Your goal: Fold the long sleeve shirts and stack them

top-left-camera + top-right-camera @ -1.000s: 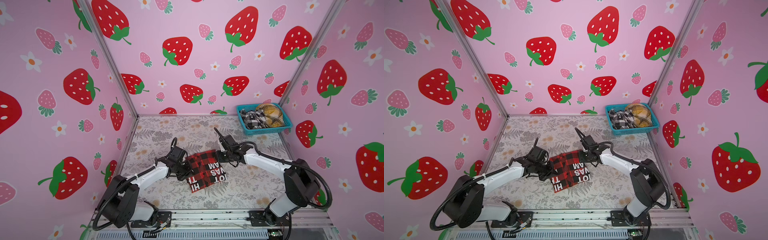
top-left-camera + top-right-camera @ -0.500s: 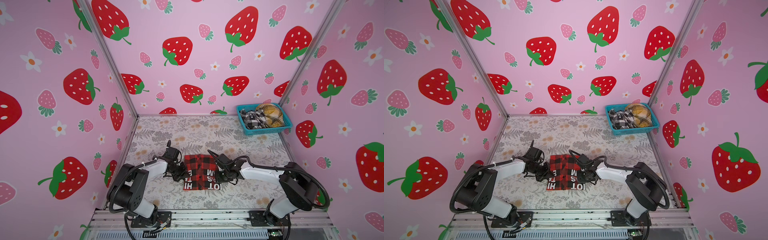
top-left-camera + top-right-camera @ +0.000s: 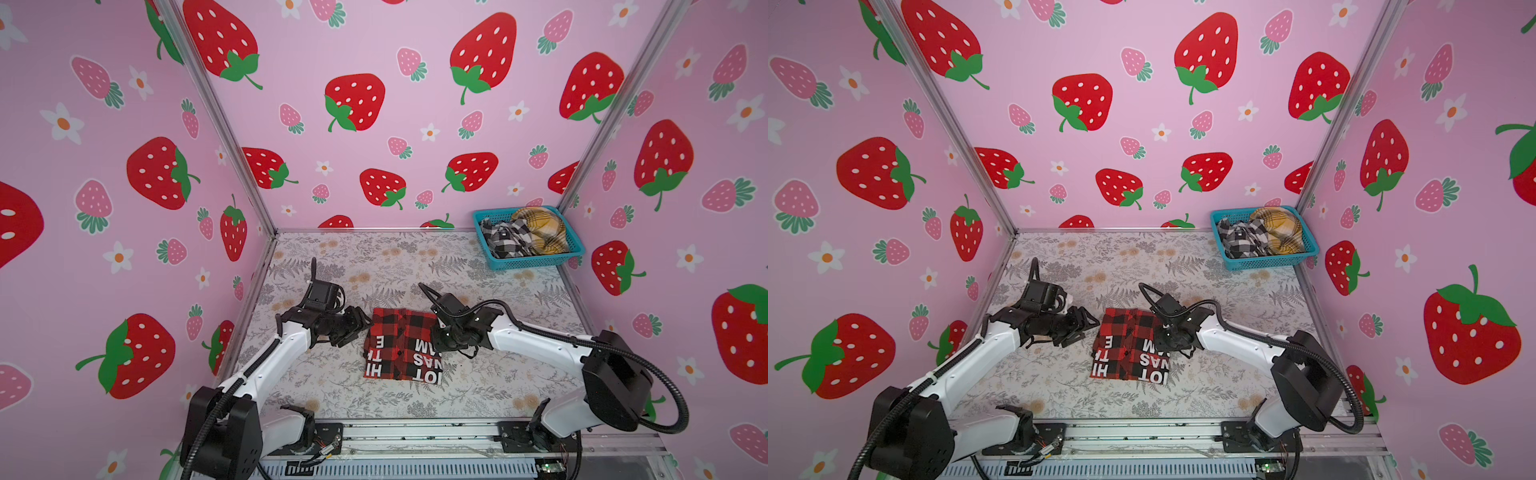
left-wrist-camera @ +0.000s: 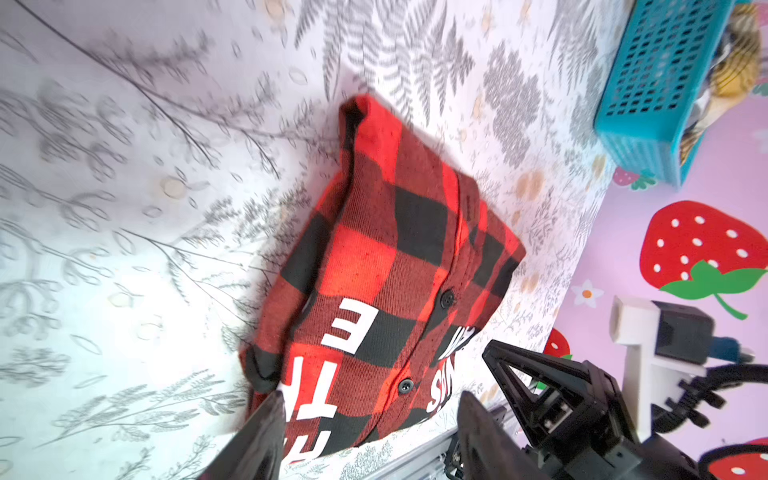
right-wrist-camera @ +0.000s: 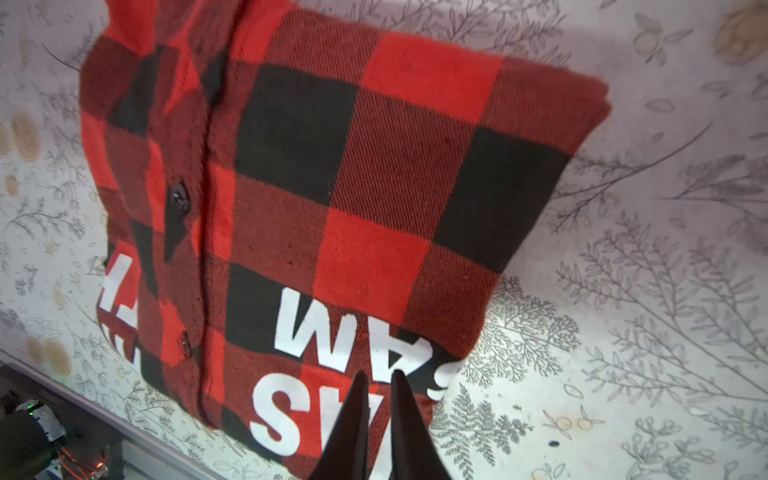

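- Since the earlier frames, the soft red-and-black buffalo-check shirt has been turned straighter on the table, and the left gripper has been opened and drawn off the cloth
- The shirt is seen in both top views as a folded rectangle on the grey fern-printed table cover, near the middle and towards the front, between the two arms
- Its buttoned placket is turned upward, as shown in both wrist views
- The left gripper's fingers are held spread wide, just beside the shirt's left edge, and nothing is gripped between them
- The right gripper is set at the shirt's right edge, over the white block lettering
- Its fingers are pressed almost together with only a thin slit left, and whether any cloth is caught there cannot be told
- A teal plastic mesh basket is placed in the far right corner, well apart from the folded shirt
- A crumpled black-and-white check shirt and a mustard-yellow plaid shirt are held in it side by side
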`<state>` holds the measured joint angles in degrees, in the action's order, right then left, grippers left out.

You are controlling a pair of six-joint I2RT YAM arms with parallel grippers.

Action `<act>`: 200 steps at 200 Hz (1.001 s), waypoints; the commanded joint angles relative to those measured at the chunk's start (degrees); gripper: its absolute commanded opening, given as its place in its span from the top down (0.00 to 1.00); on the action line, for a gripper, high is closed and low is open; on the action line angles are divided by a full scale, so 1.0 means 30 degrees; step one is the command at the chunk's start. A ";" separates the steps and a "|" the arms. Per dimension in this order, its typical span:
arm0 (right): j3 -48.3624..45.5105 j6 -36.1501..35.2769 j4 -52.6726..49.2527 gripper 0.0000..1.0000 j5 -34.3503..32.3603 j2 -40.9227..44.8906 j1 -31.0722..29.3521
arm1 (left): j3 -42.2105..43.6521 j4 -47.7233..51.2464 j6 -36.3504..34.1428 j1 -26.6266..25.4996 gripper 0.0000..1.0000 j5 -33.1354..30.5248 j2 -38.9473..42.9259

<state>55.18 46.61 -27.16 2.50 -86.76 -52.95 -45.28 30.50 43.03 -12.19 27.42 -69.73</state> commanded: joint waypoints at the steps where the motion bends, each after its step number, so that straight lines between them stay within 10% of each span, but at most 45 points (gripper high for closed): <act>1: 0.0470 -0.0390 -0.0237 0.85 -0.0163 -0.0815 0.0329 | 0.0423 0.1594 -0.1062 0.1069 0.33 0.0419 -0.1102; 91: -0.0668 -0.0505 0.2018 0.86 0.1158 -0.3059 0.1488 | 0.2156 -0.3549 0.0691 0.0131 0.10 0.1640 -0.4704; 200: -0.0374 -0.0945 0.2372 0.87 0.1583 -0.3951 0.2267 | 0.4320 -0.9367 0.3921 -0.1570 0.43 0.3663 -0.6643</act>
<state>54.00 43.97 -20.03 7.07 -97.10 -46.26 -35.18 6.55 51.31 -16.25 37.54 -86.87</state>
